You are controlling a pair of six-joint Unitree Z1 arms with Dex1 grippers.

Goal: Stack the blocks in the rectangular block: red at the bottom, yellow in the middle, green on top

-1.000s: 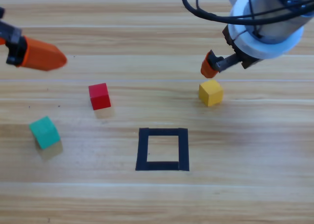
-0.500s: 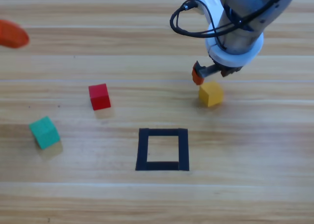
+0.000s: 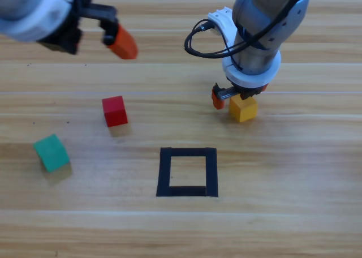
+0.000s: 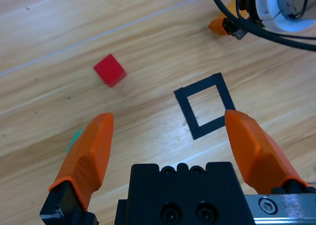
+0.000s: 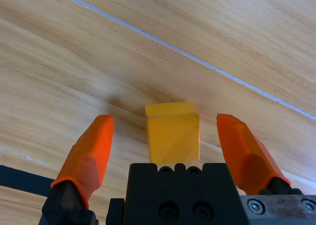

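Observation:
The yellow cube (image 3: 244,109) lies right of centre, and in the right wrist view this yellow cube (image 5: 173,131) sits between the open jaws of my right gripper (image 5: 165,124), touching neither. From above, the right gripper (image 3: 240,99) stands directly over it. The red cube (image 3: 115,111) rests left of centre, and the teal-green cube (image 3: 52,153) lies farther left and nearer. The black tape square (image 3: 187,172) is empty at the front middle. My left gripper (image 3: 121,42) hovers open at the upper left, above and behind the red cube (image 4: 109,70).
The wooden table (image 3: 294,201) carries only the cubes and the tape square (image 4: 205,105). The right arm's black cables (image 3: 206,40) loop out to its left. A sliver of the green cube (image 4: 74,140) shows beside the left jaw.
The right gripper has moved down and to the left until it straddles the yellow cube. The left arm has swung in from the left edge to the upper left.

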